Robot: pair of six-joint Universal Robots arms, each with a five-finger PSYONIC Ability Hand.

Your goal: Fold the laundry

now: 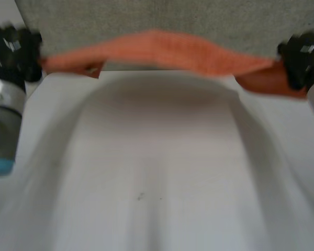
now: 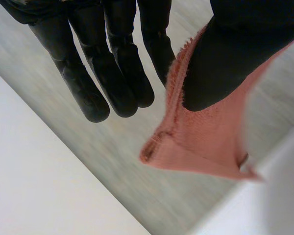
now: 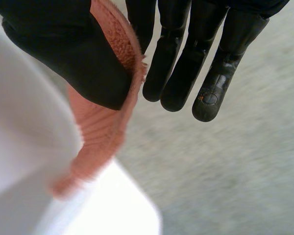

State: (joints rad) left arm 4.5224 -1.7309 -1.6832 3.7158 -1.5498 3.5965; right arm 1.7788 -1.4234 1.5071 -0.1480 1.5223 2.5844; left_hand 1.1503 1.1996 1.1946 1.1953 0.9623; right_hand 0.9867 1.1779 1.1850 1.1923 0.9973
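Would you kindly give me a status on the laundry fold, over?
Left robot hand pinches one end of the orange cloth, right robot hand the other. Cloth stretched between them, lifted at the far edge of the table.

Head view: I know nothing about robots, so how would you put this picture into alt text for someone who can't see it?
An orange cloth is stretched wide between two black robot hands, the left hand pinching one end and the right hand the other, along the far edge of a white table. A grey surface lies beyond the table.
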